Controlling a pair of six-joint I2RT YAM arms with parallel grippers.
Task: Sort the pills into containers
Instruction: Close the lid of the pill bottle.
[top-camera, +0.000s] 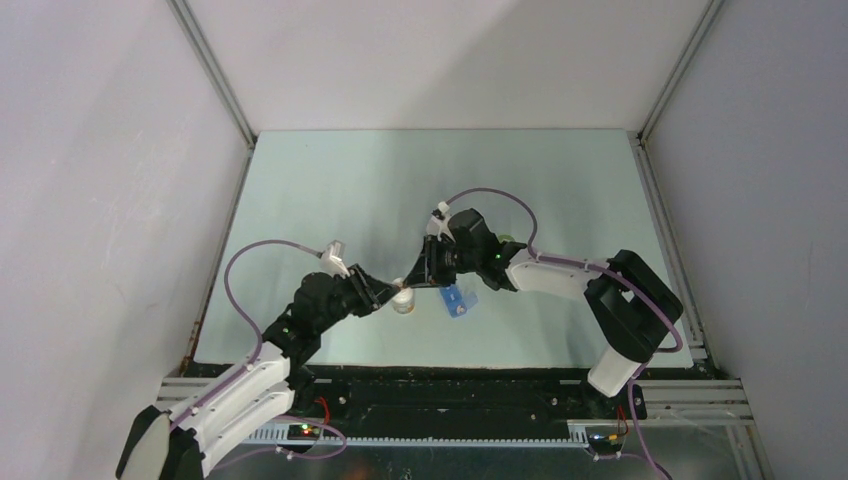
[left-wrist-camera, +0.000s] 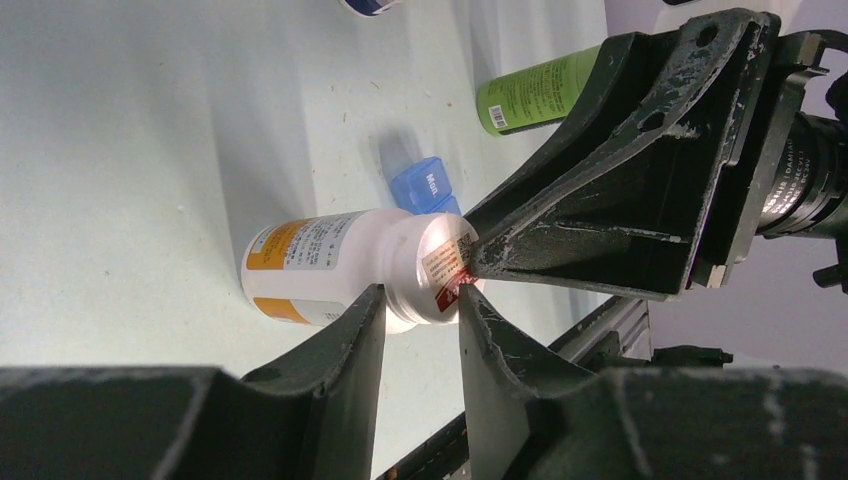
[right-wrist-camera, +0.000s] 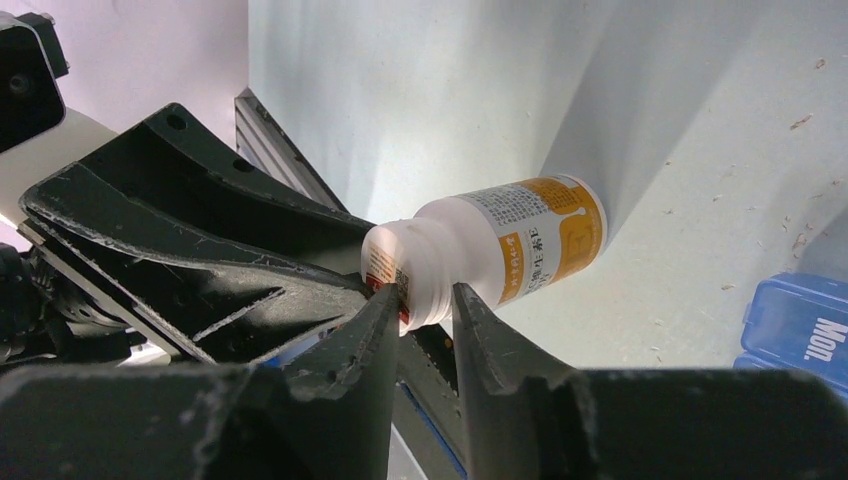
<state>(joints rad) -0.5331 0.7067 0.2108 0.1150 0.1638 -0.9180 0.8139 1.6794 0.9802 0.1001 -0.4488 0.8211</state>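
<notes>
Left wrist view: both arms crowd the capped end of the white pill bottle (left-wrist-camera: 320, 265)

My left gripper (left-wrist-camera: 420, 300) stands narrow, one finger at the bottle's neck and the other at the cap face. I cannot tell whether it truly clamps. The bottle's long axis runs crosswise to these jaws, with the body trailing off to their left. My right gripper (right-wrist-camera: 425, 300) is just as narrow, astride the same neck from the opposite side, and its hold is equally unclear. Neither arm is nearer than the other, since both sets of tips meet at the cap.

No pills show anywhere; I judge they are inside the bottle, with the cap on. The blue pill box (left-wrist-camera: 425, 185), its lid marked "Mon.", sits just past the bottle from the left jaws and off to the right of the right jaws.

The table's front rail (left-wrist-camera: 600, 330) runs close on the cap side. The bare table (left-wrist-camera: 150, 130) opens up beyond the bottle's base. A green bottle (left-wrist-camera: 530, 92) lies farther out, past the box.
</notes>
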